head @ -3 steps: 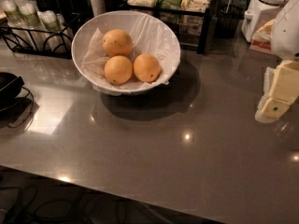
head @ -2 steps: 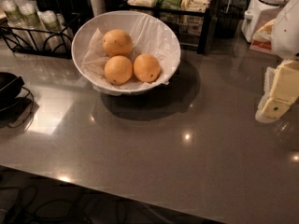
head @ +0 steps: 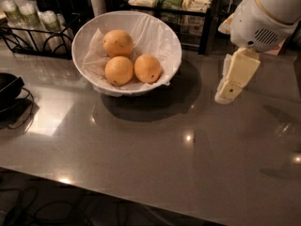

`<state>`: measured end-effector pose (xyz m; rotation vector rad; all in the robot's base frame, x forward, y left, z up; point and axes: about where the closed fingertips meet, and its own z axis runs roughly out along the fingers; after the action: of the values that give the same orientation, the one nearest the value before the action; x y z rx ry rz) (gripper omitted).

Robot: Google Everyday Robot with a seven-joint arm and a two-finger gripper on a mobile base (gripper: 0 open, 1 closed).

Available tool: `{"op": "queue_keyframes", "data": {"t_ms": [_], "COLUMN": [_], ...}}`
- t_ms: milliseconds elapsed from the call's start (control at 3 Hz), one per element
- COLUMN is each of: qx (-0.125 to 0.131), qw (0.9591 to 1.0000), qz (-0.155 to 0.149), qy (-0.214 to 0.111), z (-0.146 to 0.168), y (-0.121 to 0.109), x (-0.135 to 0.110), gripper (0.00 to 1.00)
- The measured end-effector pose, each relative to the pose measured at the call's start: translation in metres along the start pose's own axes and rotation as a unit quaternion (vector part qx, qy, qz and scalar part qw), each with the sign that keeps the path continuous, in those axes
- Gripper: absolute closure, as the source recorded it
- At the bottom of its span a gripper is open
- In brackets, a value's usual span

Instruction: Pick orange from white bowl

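Note:
The white bowl (head: 170, 45), wide and lined with crumpled white paper, stands at the back left of the grey table. Three oranges lie in it. The deeper orange one with a tiny dark speck (head: 147, 68) is at the front right. Two paler oranges lie beside it, one at the front left (head: 118, 70) and one at the back (head: 117, 43). My gripper (head: 231, 81), cream coloured, hangs from the white arm (head: 265, 13) to the right of the bowl. It is well above the table, apart from the bowl and holding nothing.
A black wire rack with cups (head: 28, 22) stands at the back left. A black shelf of packets (head: 183, 4) stands behind the bowl. A black object (head: 7, 91) sits at the left edge. The table's front edge (head: 117, 192) runs across the bottom.
The arm and gripper have moved left, closer to the bowl. The bowl and oranges have not moved.

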<state>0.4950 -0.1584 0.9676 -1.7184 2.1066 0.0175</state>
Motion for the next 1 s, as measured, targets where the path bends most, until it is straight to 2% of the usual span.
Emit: {"op": "queue_keyframes", "data": {"t_ms": [333, 667, 1000], "qx": [0.000, 0.000, 0.002], "qw": [1.0000, 0.9999, 0.9983], "qz": [0.000, 0.008, 0.017], "qy": [0.000, -0.015, -0.055], "z": [0.000, 0.007, 0.025], "y": [0.000, -0.003, -0.017], "x": [0.000, -0.005, -0.024], "gripper": [0.00, 0.00, 0.00]}}
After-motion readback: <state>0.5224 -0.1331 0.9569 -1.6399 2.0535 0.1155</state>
